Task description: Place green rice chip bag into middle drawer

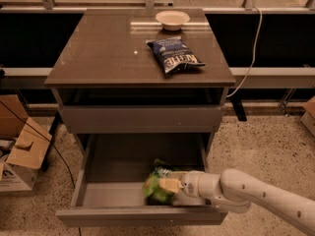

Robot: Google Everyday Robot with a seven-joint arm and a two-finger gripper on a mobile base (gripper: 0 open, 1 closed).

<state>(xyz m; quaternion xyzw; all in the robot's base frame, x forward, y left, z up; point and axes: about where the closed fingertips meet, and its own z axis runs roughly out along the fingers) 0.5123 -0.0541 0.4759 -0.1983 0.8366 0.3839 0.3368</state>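
The green rice chip bag (155, 190), crinkly and bright green, is inside the open middle drawer (103, 194), near its front right. My gripper (167, 186) reaches in from the right on a white arm (246, 193). Its pale fingers (170, 184) are opening at the bag's right side. The bag sits low, at or just above the drawer floor; I cannot tell if it touches. The drawer is pulled far out, with its grey front panel (140, 216) nearest the camera.
A dark blue Kettle bag (174, 58) and a white bowl (172, 18) lie on the cabinet top (98, 53). The drawer above (142, 119) is closed. Cardboard boxes (19, 146) stand on the floor at the left. A cable (253, 48) hangs at the right.
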